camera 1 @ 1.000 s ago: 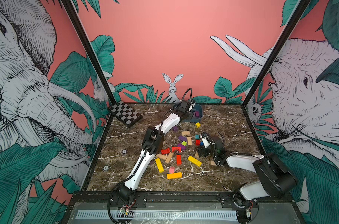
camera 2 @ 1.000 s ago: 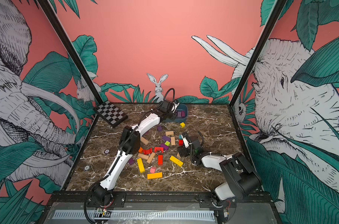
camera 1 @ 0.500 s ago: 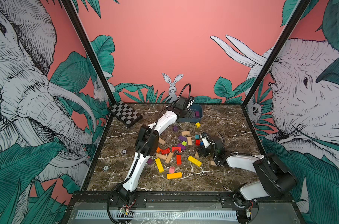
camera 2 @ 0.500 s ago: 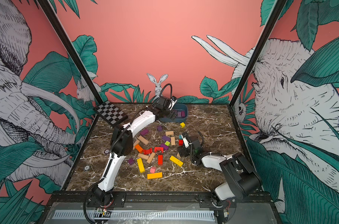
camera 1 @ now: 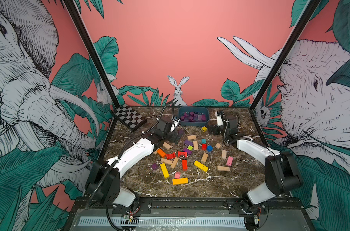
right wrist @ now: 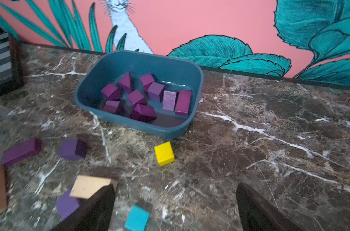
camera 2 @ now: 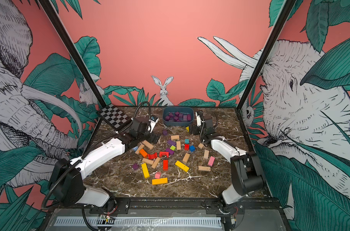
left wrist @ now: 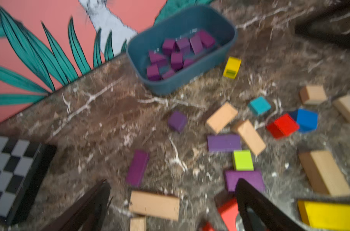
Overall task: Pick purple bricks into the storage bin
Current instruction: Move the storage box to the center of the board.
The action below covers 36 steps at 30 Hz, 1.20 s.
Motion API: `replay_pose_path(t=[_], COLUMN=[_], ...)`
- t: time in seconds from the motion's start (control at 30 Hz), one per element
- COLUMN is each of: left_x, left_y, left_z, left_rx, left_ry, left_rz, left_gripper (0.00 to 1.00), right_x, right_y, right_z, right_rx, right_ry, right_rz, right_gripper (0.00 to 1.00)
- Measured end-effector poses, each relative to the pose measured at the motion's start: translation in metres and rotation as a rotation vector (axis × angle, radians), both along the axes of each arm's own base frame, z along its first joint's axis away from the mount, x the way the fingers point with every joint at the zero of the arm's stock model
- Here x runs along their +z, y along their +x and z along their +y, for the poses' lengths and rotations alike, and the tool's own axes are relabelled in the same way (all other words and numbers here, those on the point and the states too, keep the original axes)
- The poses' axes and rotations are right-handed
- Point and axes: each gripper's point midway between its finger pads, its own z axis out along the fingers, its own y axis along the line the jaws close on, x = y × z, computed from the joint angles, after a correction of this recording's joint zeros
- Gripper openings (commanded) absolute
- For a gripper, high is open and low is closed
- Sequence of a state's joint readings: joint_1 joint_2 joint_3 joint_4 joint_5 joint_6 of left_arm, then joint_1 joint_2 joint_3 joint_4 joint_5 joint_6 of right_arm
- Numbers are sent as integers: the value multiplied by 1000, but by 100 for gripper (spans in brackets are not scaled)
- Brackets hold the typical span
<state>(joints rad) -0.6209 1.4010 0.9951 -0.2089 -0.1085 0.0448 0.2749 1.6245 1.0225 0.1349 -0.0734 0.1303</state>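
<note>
In both top views, the storage bin (camera 1: 194,123) is seen at the far edge of the table (camera 1: 230,180), with many purple bricks (camera 1: 192,117) piled inside and a few lying outside. In the left wrist view, the left gripper (left wrist: 172,183) is shown spread wide, nothing clamped. In the right wrist view, the right gripper (right wrist: 175,187) is likewise seen parted and empty, a yellow cube (right wrist: 164,153) just beside the bin

Pink jungle-mural walls (camera 1: 170,50), seemingly marble tabletop (camera 1: 190,190)

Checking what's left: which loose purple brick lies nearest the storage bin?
The purple cube standing alone just before the storage bin; the other loose purple bricks lie farther from it.
</note>
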Motion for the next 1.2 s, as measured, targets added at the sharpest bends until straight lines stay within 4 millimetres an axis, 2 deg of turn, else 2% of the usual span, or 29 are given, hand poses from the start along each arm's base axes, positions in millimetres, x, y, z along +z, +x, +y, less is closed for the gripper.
replay_pose_path(t=[0.1, 0.2, 0.33, 0.47, 0.63, 0.77, 0.9, 0.97, 1.07, 1.2], left_x=[-33, -54, -72, -86, -81, -79, -88, -89, -86, -84], left_y=[-30, -53, -70, -82, -87, -92, -97, -97, -97, -100], left_z=[21, 38, 48, 55, 61, 66, 70, 70, 69, 68], left_rx=[21, 42, 56, 62, 79, 93, 98, 98, 93, 82], left_ry=[24, 31, 23, 22, -8, -35, -29, -29, -39, -61], left_rz=[61, 86, 94, 108, 76, 52, 67, 68, 62, 47], left_gripper=[99, 99, 99, 99, 99, 99, 99, 99, 99, 99], right_x=[-29, -58, -77, -78, -75, -58, -36, -31, -35, -60], right_y=[29, 54, 73, 74, 74, 84, 102, 112, 133, 151], right_z=[-13, -22, -25, -23, -21, -19, -14, -11, -6, 2], right_rx=[-39, -63, -67, -58, -49, -48, -47, -46, -44, -36], right_ry=[32, 67, 85, 91, 106, 124, 157, 173, 190, 186], right_rz=[84, 162, 204, 210, 215, 181, 133, 120, 119, 168], right_gripper=[83, 80, 80, 80, 80, 79, 77, 75, 71, 67])
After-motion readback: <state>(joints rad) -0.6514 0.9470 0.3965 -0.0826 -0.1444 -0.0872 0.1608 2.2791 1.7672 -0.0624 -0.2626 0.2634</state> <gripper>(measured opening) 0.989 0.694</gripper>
